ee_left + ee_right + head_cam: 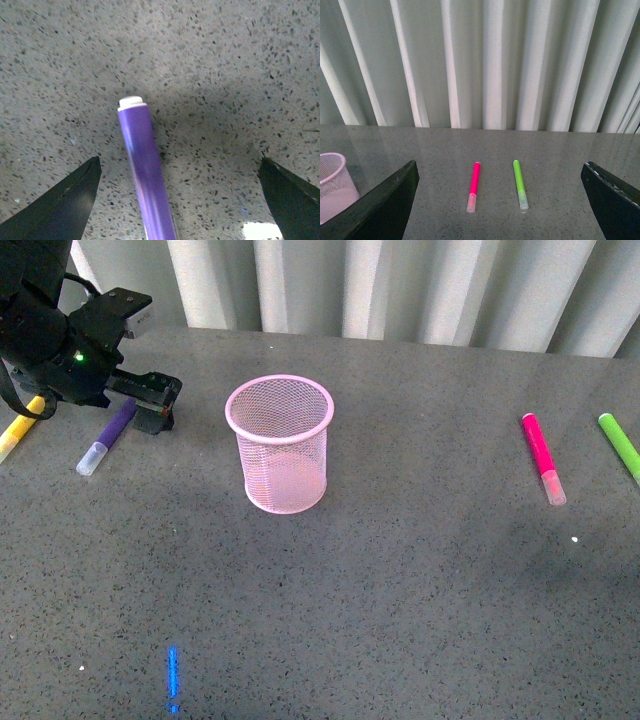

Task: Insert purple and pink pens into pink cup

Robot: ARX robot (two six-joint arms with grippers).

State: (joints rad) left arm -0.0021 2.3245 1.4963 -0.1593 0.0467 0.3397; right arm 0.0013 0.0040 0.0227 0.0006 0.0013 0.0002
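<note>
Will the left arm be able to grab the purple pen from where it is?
Probably yes: the left gripper is open, the purple pen lies right in its gap, and nothing blocks it.

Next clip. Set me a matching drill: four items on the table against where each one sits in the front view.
1 dark purple marker with pale cap
2 hot pink marker with light cap
3 bright green marker
4 light pink wire-mesh cup

A upright, mid-table
B at the right edge
C lying on the left, at the left tool
D lying between cup and green marker

Pairs: 1-C, 2-D, 3-B, 4-A

Yellow marker far left, green marker far right
</note>
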